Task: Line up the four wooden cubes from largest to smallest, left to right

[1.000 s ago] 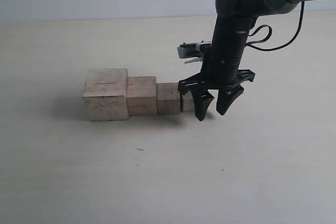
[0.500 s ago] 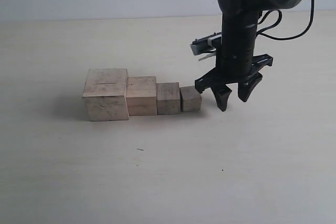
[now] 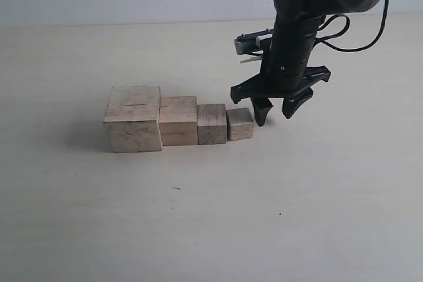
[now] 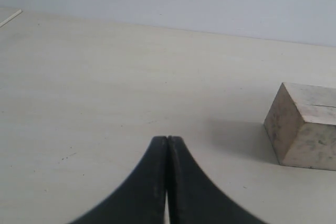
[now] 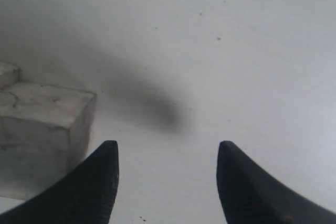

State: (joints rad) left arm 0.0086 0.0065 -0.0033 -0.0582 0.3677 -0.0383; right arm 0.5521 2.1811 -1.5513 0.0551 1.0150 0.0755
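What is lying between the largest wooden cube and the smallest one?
In the exterior view, two cubes fill that stretch: the second-largest cube beside the largest cube, then the third cube next to the smallest cube.

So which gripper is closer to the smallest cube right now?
Right. The right gripper hangs open just beside the smallest cube. The left gripper, shut, is outside the exterior view, with only the largest cube ahead of it.

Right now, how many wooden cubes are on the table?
4, in one row: largest cube at the left end, then second cube, third cube, smallest cube rightmost. None looks hidden.
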